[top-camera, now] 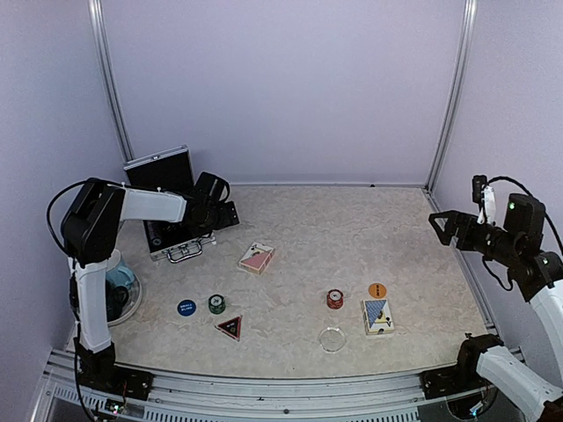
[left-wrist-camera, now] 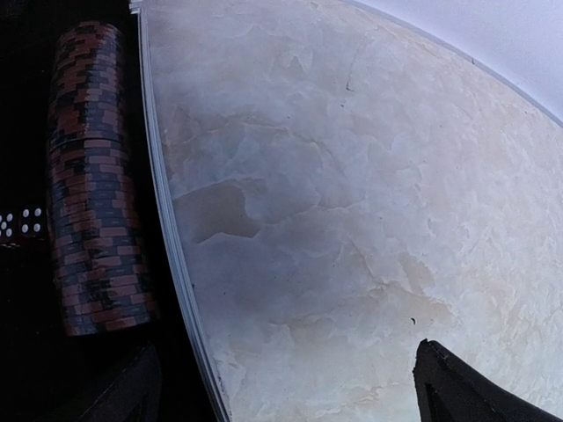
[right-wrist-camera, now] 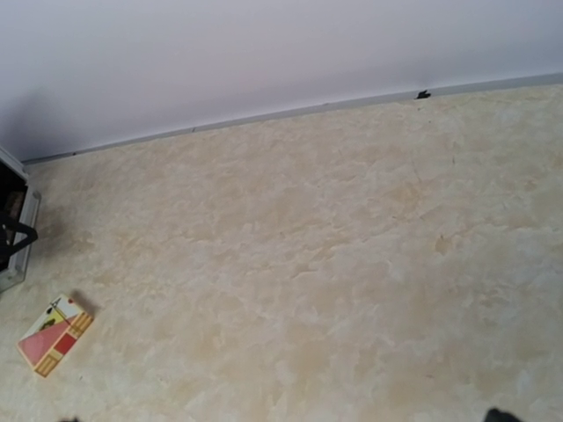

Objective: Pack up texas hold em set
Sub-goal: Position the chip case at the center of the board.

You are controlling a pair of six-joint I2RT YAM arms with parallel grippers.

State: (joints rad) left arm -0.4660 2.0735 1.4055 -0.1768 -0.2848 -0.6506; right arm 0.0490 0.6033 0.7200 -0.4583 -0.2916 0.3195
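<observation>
While the silver briefcase stands open at the far left of the surface, its lid upright, the left fingers hang spread wide and empty over its right edge, one tip above the black lining and the other above bare surface. From the left wrist, a row of red and dark chips lies in the case, with white-dotted dark dice beside it. The right fingers are likewise released and hold nothing, raised near the right wall, well apart from everything. Loose on the surface lie a red card deck just right of the case. A blue button, a green chip and a dark triangle marker lie nearer the front. A red chip stack, an orange button and a blue card deck lie toward the right. Blue cups sit on a clear plate by the left arm's base.
</observation>
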